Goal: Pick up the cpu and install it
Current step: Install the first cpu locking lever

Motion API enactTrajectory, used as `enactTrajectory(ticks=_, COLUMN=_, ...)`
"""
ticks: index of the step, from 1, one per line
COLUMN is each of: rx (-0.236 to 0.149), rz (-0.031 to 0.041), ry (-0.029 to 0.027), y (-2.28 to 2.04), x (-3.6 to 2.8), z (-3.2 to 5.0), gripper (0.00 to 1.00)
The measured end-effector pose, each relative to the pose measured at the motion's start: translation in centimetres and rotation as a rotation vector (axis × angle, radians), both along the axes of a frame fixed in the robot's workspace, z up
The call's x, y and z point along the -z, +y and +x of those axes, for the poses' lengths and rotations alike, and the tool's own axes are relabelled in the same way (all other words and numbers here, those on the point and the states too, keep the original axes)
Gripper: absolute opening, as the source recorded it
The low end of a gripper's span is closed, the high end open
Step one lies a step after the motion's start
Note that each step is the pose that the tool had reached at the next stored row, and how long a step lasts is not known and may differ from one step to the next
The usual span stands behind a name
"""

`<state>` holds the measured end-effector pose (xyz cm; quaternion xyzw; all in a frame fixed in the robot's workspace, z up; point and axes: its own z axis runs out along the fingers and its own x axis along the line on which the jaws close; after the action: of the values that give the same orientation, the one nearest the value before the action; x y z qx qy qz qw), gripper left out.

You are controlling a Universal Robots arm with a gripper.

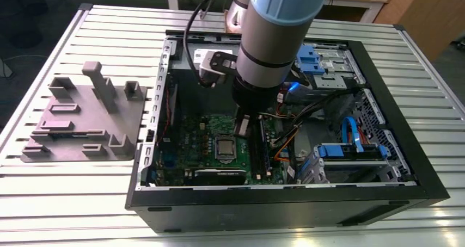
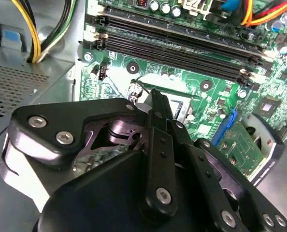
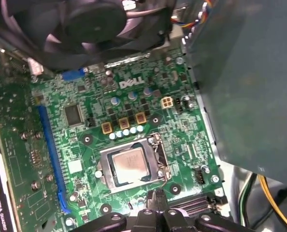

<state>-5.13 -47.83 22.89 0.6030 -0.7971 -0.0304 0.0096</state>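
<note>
Already seated: chip in its socket

Now the cpu [image 3: 129,166], a flat silvery square, lies inside the metal socket frame [image 3: 155,162] on the green motherboard [image 3: 80,140]. Hovering just beside that frame, the black hand [image 3: 155,205] looks pressed together, pinching nothing. Case walls [image 1: 149,133] hem the arm [image 1: 273,45] closely; the ribbed worktop [image 1: 65,203] outside offers room.
</note>
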Motion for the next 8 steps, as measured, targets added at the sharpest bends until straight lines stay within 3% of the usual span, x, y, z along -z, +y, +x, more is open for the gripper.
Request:
enactTrajectory(ticks=3, rx=-0.018, rz=-0.0004, ry=0.0001, y=-0.14, x=0.1, z=0.0, gripper=0.1)
enactTrajectory(ticks=8, rx=-0.026, rz=-0.0049, ry=0.0002, y=-0.74, x=0.16, z=0.0, gripper=0.1)
